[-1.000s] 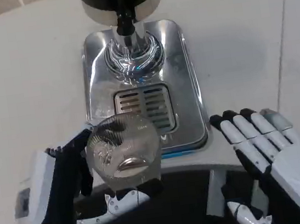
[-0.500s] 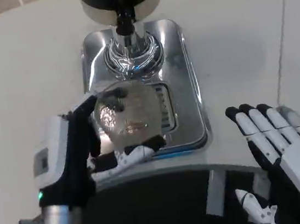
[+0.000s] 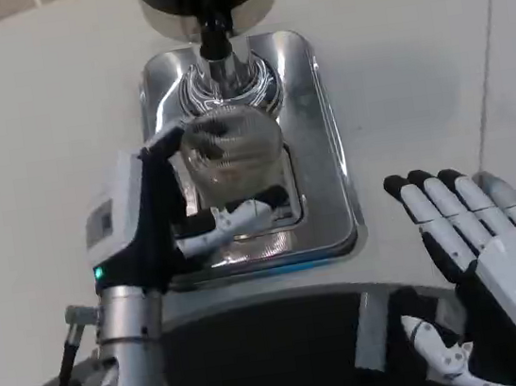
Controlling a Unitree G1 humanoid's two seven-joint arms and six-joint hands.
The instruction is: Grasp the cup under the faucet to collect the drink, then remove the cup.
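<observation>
The left hand [image 3: 181,224] grips a clear cup [image 3: 231,147] over the steel drip tray [image 3: 310,119], just below the faucet [image 3: 215,41] at twelve o'clock. The right hand [image 3: 478,235] waits open at four o'clock, holding nothing. Risk: the cup's rim could knock the spout, or sit off-centre so drink spills. Since the earlier frames, the cup has travelled from six o'clock toward the faucet.

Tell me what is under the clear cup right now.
The clear plastic cup, held by the left robot hand, sits over the shiny metal drip tray and its slotted grate. The cup and fingers cover most of the grate.
</observation>
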